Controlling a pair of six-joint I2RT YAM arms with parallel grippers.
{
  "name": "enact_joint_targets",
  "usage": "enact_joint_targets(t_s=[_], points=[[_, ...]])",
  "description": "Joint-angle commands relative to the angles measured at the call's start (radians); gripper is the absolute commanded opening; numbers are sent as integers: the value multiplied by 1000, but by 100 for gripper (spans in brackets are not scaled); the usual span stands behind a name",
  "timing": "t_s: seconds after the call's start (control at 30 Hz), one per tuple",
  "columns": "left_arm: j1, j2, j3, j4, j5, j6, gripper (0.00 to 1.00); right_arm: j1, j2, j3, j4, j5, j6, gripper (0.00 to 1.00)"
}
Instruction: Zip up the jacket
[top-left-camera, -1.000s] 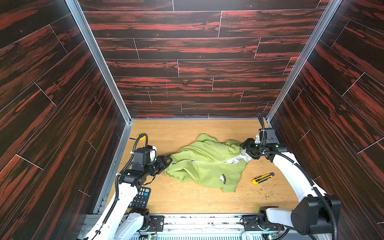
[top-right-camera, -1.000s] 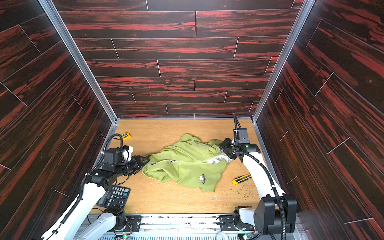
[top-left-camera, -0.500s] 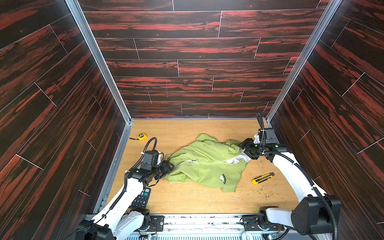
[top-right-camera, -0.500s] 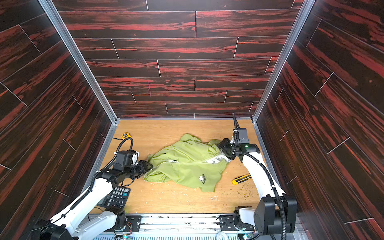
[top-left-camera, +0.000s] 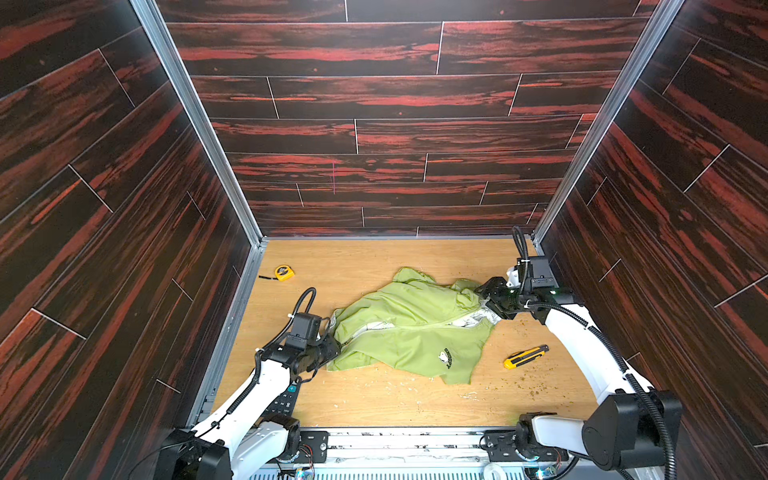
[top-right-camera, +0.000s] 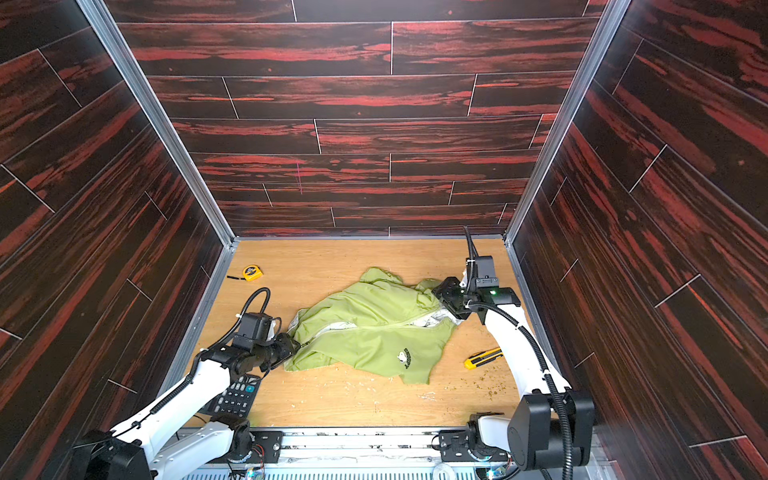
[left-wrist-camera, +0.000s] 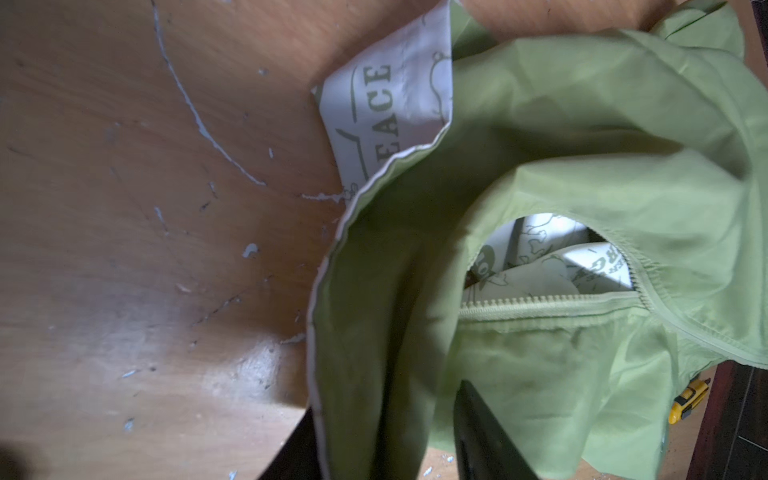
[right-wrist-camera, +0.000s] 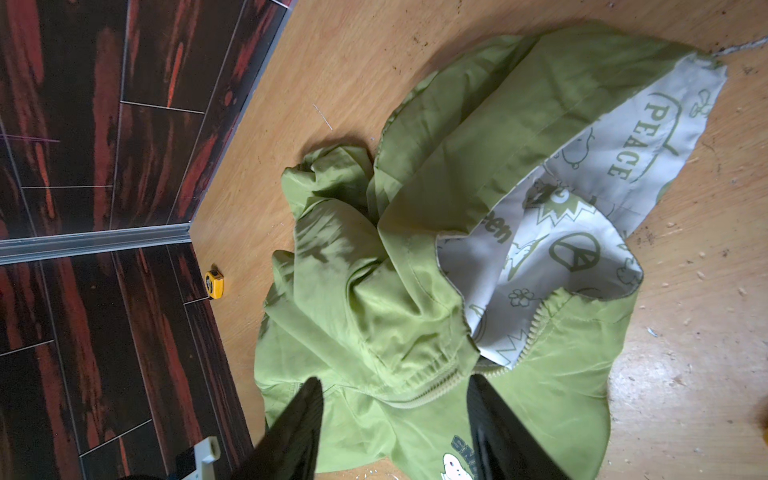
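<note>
Left pincer (top-left-camera: 337, 348) now in at jacket (top-left-camera: 415, 332) hem, jaws apart astride it, seemingly unclenched; right pincer (right-wrist-camera: 395, 378) agape over zipper (right-wrist-camera: 534, 334).

**A:** What else are you seeing on the desk (top-left-camera: 374, 257) from your end?

**B:** I'm seeing a yellow tape measure (top-left-camera: 284, 272) sitting far back on the left, close to the wall, with a short dark strap trailing from it. A yellow-and-black utility knife (top-left-camera: 525, 356) is lying at an angle on the right side, and brown crumbs (top-left-camera: 536, 388) are littering the wood near it.

**A:** Anything nearer the front?

**B:** I'm making out a dark calculator (top-right-camera: 235, 395) lying at the front left, partly hidden. White flakes (top-left-camera: 399, 384) are dotting the middle. Dark, red-streaked wall panels (top-left-camera: 374, 104) are closing in three sides.
</note>
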Motion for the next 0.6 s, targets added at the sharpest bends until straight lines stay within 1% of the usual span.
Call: enact_joint_targets(t_s=[0.0,0.2,0.33,0.57], points=[[-4,3,-48,88,-10,-33,47,6,-33,20,-27,-15,1,58],[-4,-9,-132,219,-20,-80,46,6,-35,30,-43,-17,-8,58],[-6,-20,-175,309,-27,-96,44,5,-34,33,-48,-24,-9,58],[-12,-9,-220,415,-40,-108,44,6,-35,36,-55,-31,-11,58]])
